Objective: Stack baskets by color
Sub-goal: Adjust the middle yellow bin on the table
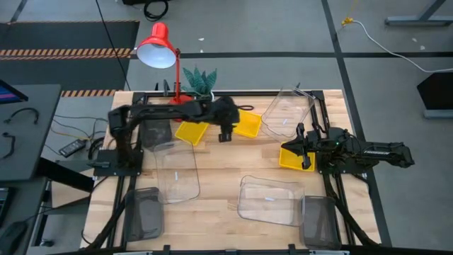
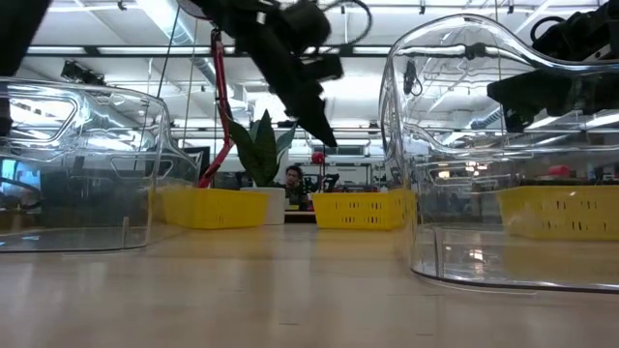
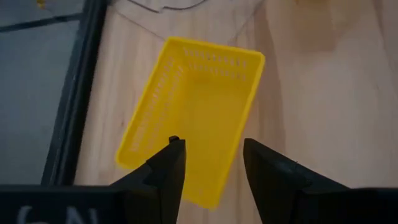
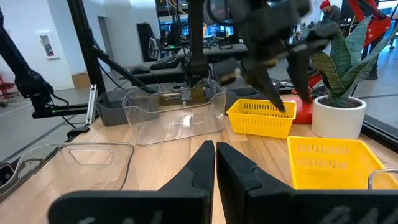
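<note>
Three yellow baskets rest on their bases on the wooden table: one at the far middle [image 1: 248, 126], one left of it [image 1: 191, 132], one at the right [image 1: 291, 159]. My left gripper [image 1: 226, 134] hangs open above the near end of the far-middle yellow basket [image 3: 193, 112], touching nothing. My right gripper [image 4: 215, 146] is shut and empty, held level at the table's right over the right yellow basket. Clear baskets lie at the far right [image 1: 289, 113], left [image 1: 177, 171] and near middle [image 1: 269, 201]. Dark-grey baskets sit at the near corners [image 1: 145, 214] [image 1: 318, 221].
A white plant pot [image 4: 339, 118] and a red lamp [image 1: 157, 46] stand at the table's far edge, behind the yellow baskets. A black frame rail [image 3: 68, 106] runs along that edge. Bare wood lies in the table's middle [image 1: 226, 170].
</note>
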